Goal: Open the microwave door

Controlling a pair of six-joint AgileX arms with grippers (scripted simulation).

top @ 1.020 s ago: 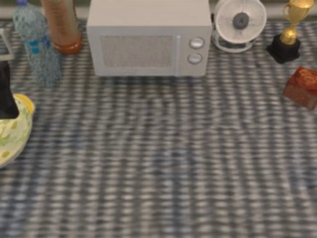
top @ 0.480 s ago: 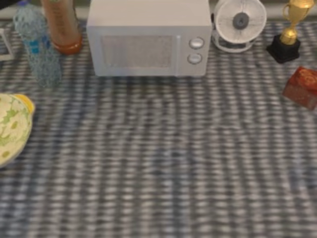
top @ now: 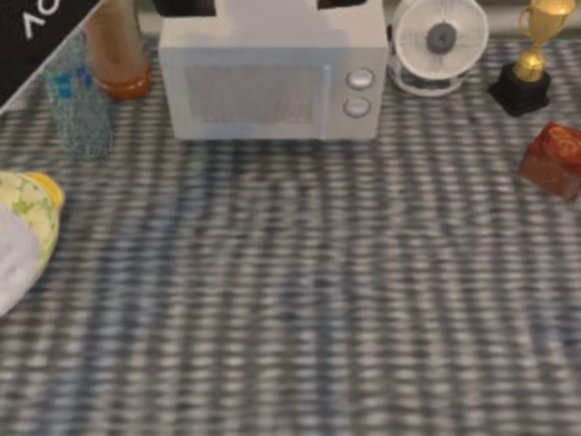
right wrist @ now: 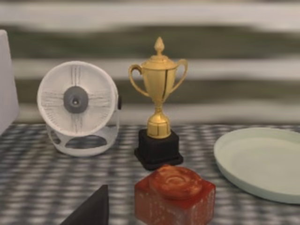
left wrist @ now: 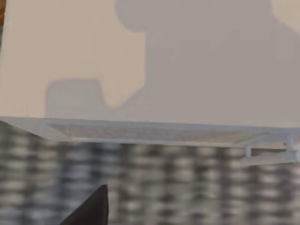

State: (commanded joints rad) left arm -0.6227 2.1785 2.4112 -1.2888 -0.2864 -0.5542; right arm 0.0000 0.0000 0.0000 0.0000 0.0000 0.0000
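The microwave stands at the far side of the surface, its door closed flat against the front. The left arm, out of view half a second ago, now reaches in over the far left corner, dark parts crossing the microwave's top. Its claw's state cannot be told. The right claw's fingers cannot be told either; the right wrist view faces the fan and trophy.

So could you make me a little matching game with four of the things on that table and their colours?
Things:
1. microwave
2. trophy
3. fan
4. block

Colours:
A. gold on a black base
B. reddish brown
C. light grey-white with two silver knobs
D. white with a grey hub

Pairs: 1-C, 2-A, 3-D, 4-B
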